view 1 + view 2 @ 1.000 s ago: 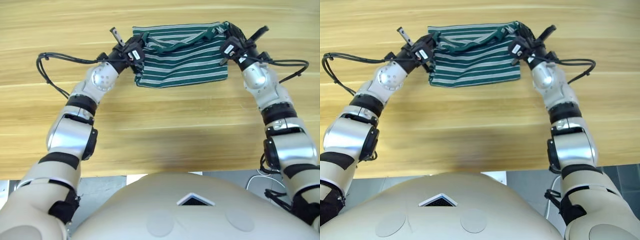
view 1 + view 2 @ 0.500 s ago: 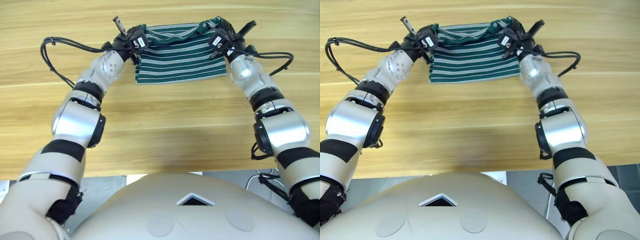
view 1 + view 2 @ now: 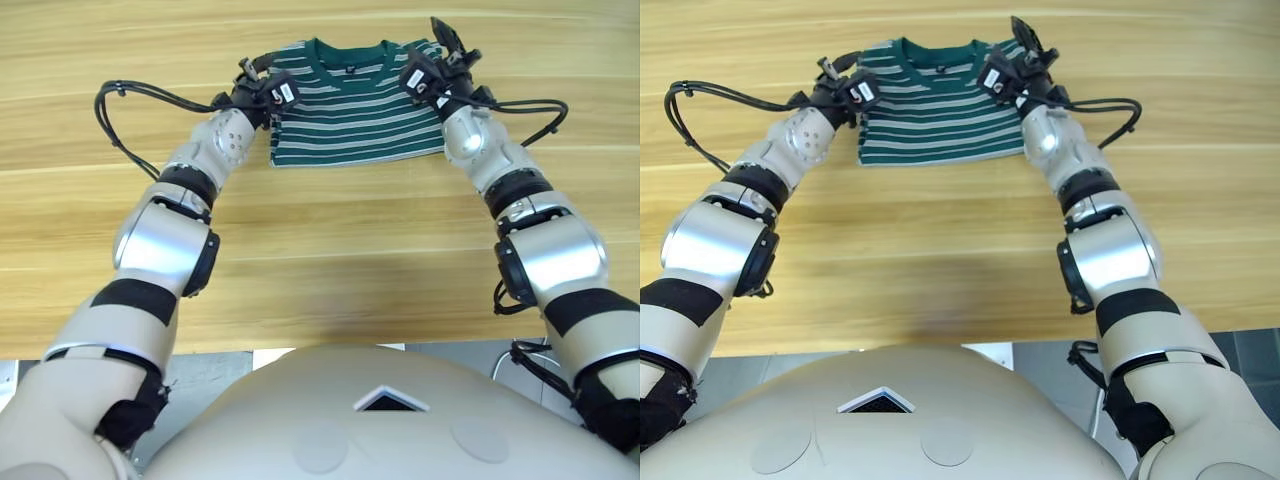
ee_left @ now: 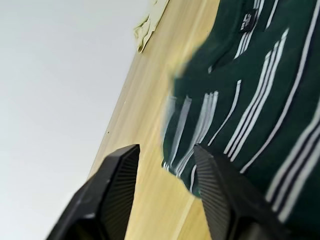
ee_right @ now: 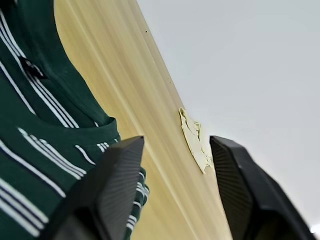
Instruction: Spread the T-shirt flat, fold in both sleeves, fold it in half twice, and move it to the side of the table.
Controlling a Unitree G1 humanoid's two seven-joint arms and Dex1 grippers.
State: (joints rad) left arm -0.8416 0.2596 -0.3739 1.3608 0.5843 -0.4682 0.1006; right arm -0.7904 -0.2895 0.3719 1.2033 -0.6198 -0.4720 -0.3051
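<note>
Light wooden table [image 3: 330, 250]; pale yellowish scrap [image 5: 196, 140] at its edge

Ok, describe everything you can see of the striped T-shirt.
The dark green T-shirt with thin white stripes looks like soft knit cloth. It lies flat on the light wooden table, folded to a rough rectangle with no sleeve sticking out. Its plain green round collar faces up at the far edge. The open left tool sits at its far left corner and the open right tool at its far right corner. Whether either touches the cloth cannot be told.
</note>
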